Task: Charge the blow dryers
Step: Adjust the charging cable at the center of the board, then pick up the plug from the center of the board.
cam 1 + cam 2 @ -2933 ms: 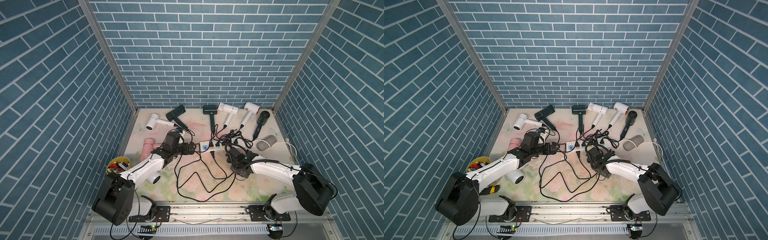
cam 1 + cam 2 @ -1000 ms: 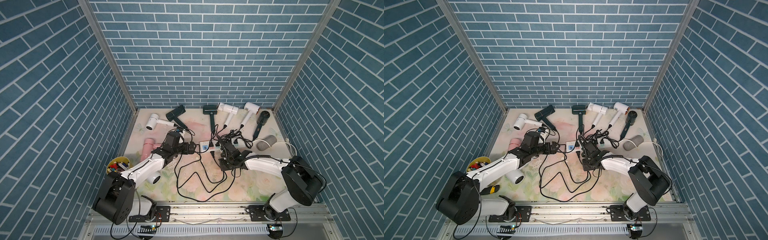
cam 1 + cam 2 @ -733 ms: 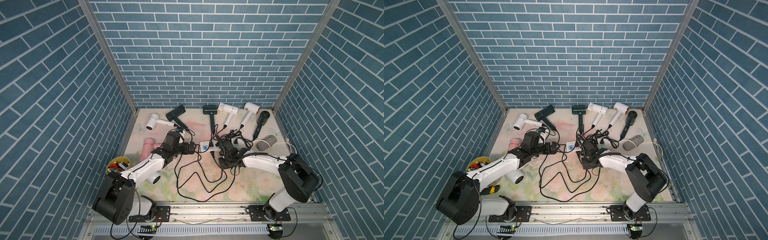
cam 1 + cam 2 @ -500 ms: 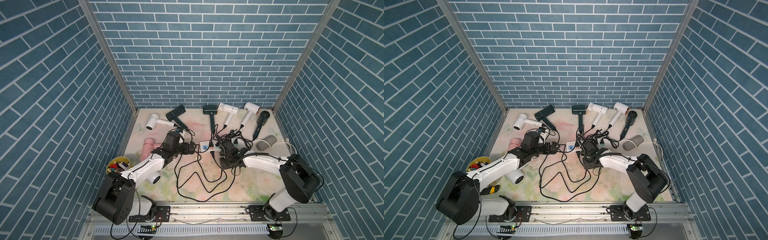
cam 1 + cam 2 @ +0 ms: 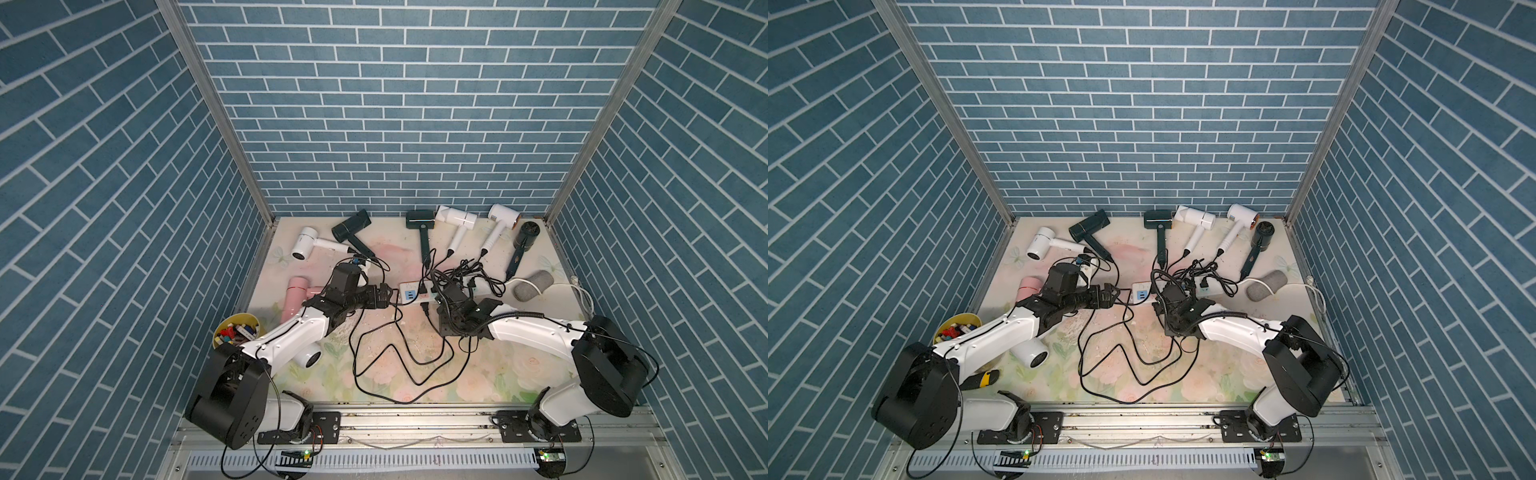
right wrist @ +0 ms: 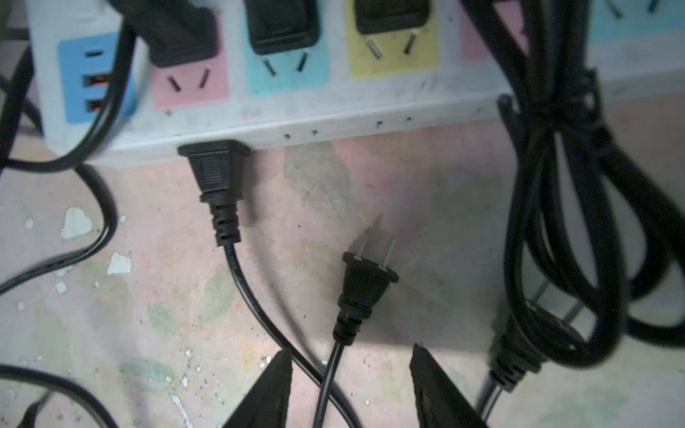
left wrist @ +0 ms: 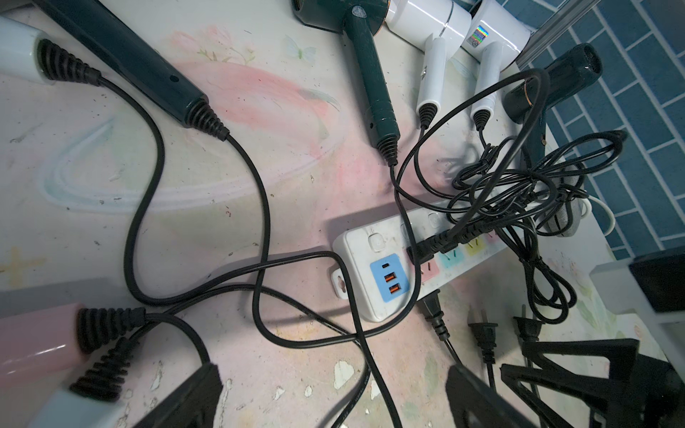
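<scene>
Right gripper point(image 6: 351, 350) open astride cord of loose plug point(image 6: 367, 281), prongs aimed at power strip point(image 6: 333, 103); left gripper point(image 7: 331, 368) open, idle.

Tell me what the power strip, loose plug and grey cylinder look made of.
Power strip: hard white plastic, matte, scuffed. Loose plug: black rubbery moulded plastic, ribbed collar, two shiny metal prongs. Grey cylinder: probably fabric-covered, judging by its speckled matte surface.

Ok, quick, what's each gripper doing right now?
Left gripper: open, holding nothing.
Right gripper: open, gripping nothing; the thin cord of the loose black two-prong plug runs between its jaws, unclamped.
</scene>
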You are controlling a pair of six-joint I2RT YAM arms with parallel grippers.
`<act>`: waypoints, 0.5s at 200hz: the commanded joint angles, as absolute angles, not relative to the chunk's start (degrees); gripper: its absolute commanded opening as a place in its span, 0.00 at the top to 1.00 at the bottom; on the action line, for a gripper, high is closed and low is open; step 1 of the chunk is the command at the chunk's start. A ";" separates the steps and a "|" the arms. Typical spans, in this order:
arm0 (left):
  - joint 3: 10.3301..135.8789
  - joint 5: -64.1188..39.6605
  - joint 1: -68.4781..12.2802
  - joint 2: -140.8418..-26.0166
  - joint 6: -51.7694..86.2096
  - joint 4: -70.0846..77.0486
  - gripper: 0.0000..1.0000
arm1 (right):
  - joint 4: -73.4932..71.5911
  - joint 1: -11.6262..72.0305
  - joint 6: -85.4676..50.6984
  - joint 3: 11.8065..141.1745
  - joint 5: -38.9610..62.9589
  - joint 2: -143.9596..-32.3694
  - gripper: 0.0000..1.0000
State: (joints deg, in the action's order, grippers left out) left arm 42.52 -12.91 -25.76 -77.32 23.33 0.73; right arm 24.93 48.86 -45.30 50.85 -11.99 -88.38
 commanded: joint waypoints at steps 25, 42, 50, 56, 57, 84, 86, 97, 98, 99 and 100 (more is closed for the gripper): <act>43.59 -12.79 -25.75 -76.48 22.68 -0.13 0.01 | 28.76 50.57 -56.32 54.43 -16.29 -94.22 0.55; 43.52 -12.74 -25.78 -76.38 22.67 -0.26 0.01 | 28.60 50.71 -56.67 55.41 -16.11 -95.93 0.58; 43.51 -12.74 -25.75 -76.38 22.64 -0.33 0.01 | 28.95 50.77 -56.94 55.84 -16.45 -96.59 0.60; 43.65 -12.74 -25.76 -76.36 22.68 -0.35 0.00 | 29.18 50.76 -57.11 56.14 -16.63 -97.04 0.61; 43.67 -12.74 -25.80 -76.37 22.68 -0.40 0.00 | 29.18 50.69 -57.16 56.15 -16.71 -97.13 0.62; 43.61 -12.66 -25.74 -76.30 22.59 -0.52 0.01 | 29.69 50.71 -57.87 56.75 -17.80 -99.14 0.67; 43.64 -12.66 -25.75 -76.36 22.59 -0.53 0.01 | 29.75 50.62 -57.91 56.84 -17.90 -99.38 0.67; 43.68 -12.66 -25.71 -76.38 22.58 -0.53 0.00 | 29.88 50.70 -57.78 57.38 -18.18 -100.28 0.69; 43.68 -12.66 -25.69 -76.38 22.54 -0.53 0.00 | 29.88 50.71 -57.76 57.43 -18.19 -100.37 0.70; 43.68 -12.66 -25.68 -76.42 22.56 -0.53 0.00 | 29.88 50.67 -57.71 57.50 -18.19 -100.46 0.70; 43.73 -12.66 -25.71 -76.40 22.58 -0.53 0.00 | 29.84 50.69 -57.73 57.53 -18.19 -100.55 0.70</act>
